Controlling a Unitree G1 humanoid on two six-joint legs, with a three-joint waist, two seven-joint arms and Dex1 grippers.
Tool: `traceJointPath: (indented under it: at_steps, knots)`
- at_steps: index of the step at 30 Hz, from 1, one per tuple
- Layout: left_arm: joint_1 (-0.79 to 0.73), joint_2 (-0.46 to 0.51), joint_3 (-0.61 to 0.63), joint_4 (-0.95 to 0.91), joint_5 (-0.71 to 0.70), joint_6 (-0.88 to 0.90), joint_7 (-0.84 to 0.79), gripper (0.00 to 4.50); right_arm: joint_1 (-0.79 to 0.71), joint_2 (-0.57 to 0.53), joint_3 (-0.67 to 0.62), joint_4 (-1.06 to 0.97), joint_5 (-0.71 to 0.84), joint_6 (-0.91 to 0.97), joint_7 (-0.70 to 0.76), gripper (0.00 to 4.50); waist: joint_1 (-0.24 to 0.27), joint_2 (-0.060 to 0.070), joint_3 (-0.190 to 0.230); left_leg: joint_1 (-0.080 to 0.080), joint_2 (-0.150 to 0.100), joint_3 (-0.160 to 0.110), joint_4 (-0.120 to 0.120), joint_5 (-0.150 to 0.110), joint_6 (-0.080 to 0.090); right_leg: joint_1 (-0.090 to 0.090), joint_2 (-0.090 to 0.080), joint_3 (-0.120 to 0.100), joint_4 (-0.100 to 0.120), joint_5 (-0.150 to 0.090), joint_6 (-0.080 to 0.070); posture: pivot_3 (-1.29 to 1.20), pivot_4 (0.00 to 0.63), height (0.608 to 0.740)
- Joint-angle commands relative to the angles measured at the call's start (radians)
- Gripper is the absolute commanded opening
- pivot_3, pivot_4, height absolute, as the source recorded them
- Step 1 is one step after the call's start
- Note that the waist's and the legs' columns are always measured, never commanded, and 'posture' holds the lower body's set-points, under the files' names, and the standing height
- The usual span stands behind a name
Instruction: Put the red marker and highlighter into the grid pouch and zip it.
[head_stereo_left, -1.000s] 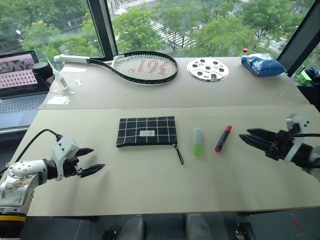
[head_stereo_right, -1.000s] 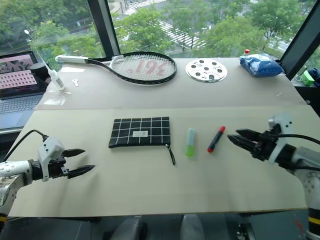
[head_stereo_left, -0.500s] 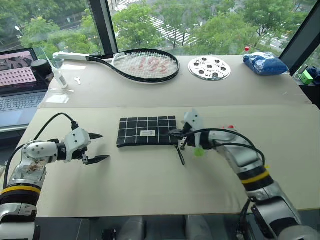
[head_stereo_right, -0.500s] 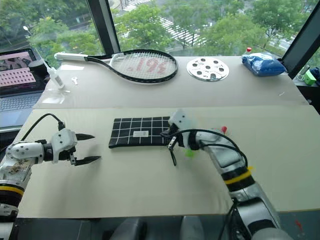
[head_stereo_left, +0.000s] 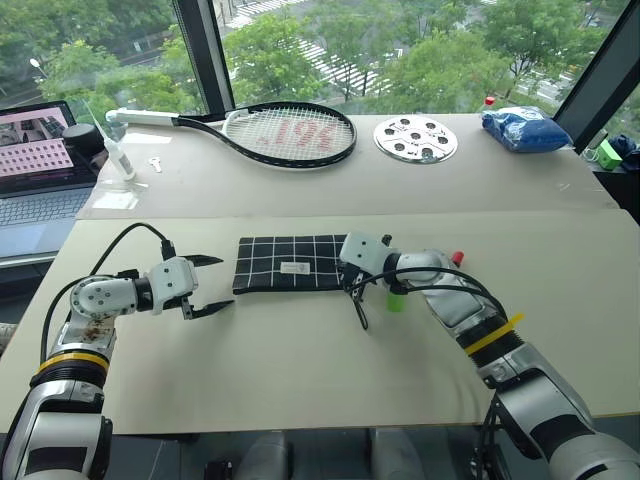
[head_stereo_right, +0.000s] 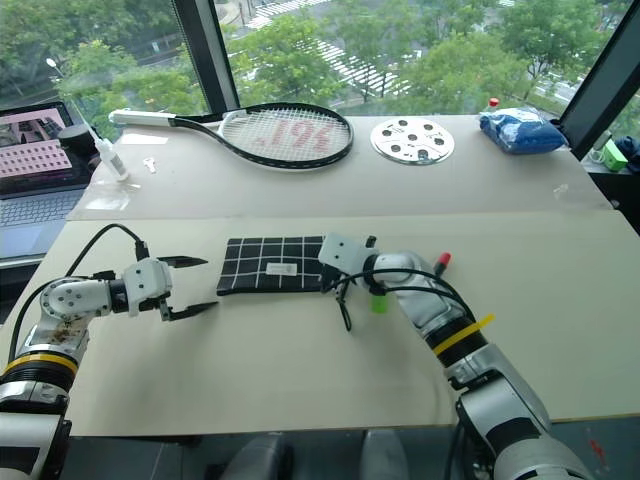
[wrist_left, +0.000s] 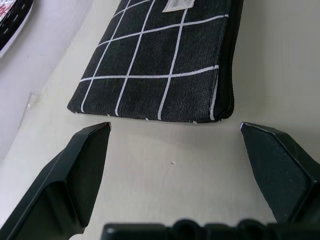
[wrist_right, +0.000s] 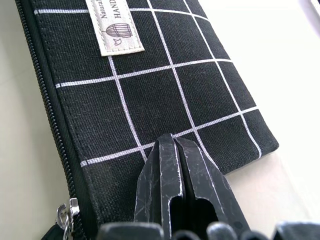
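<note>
right arm hides most of highlighter (head_stereo_left: 396, 299) and red marker (head_stereo_left: 456, 258).

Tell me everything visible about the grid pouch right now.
The grid pouch is a flat black fabric rectangle with thin white grid lines and a small white label. Its zipper runs along the near long edge, zipped shut, cord trailing off the right end. It lies flat on the table. The shut right hand sits over that end; the open left hand faces its other end, apart.

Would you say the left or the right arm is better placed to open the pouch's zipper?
Probably the right: its shut gripper sits at the pouch's zipper-pull end, while the open left gripper faces the far end.
</note>
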Motion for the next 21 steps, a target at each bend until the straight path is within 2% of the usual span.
traceJointPath:
  at_steps: [1, 10, 13, 21]
  knots:
    - [-0.031, -0.031, -0.04, 0.074, 0.053, -0.096, 0.011, 4.5, 0.024, -0.005, -0.017, -0.013, -0.015, 0.011, 0.019, 0.01, 0.0, 0.0, 0.0, 0.0, 0.0, 0.0, 0.0, 0.0, 0.0, 0.0, 0.0, 0.0, 0.0, 0.0, 0.0, 0.0, 0.15, 0.74]
    - [-0.114, -0.088, -0.048, 0.206, 0.064, -0.23, 0.016, 4.5, 0.093, -0.007, -0.045, -0.096, -0.014, 0.05, 0.048, 0.01, -0.002, 0.0, -0.001, 0.0, 0.0, 0.0, 0.0, 0.0, 0.0, 0.0, 0.0, 0.0, -0.001, 0.0, 0.0, 0.0, 0.15, 0.74]
    - [-0.131, -0.094, -0.045, 0.229, 0.059, -0.253, 0.016, 3.78, 0.101, -0.01, -0.051, -0.11, -0.017, 0.058, 0.054, 0.0, -0.003, 0.0, -0.001, 0.0, 0.0, 0.0, 0.0, 0.0, 0.0, 0.0, 0.0, 0.0, -0.001, 0.0, 0.0, 0.0, 0.15, 0.74]
    - [-0.152, -0.093, -0.038, 0.277, 0.051, -0.268, 0.007, 0.93, 0.099, -0.012, -0.063, -0.123, -0.013, 0.067, 0.07, 0.0, -0.009, 0.0, -0.001, 0.0, 0.0, 0.0, 0.0, 0.0, 0.001, 0.0, 0.0, 0.0, 0.0, 0.0, 0.0, 0.0, 0.15, 0.74]
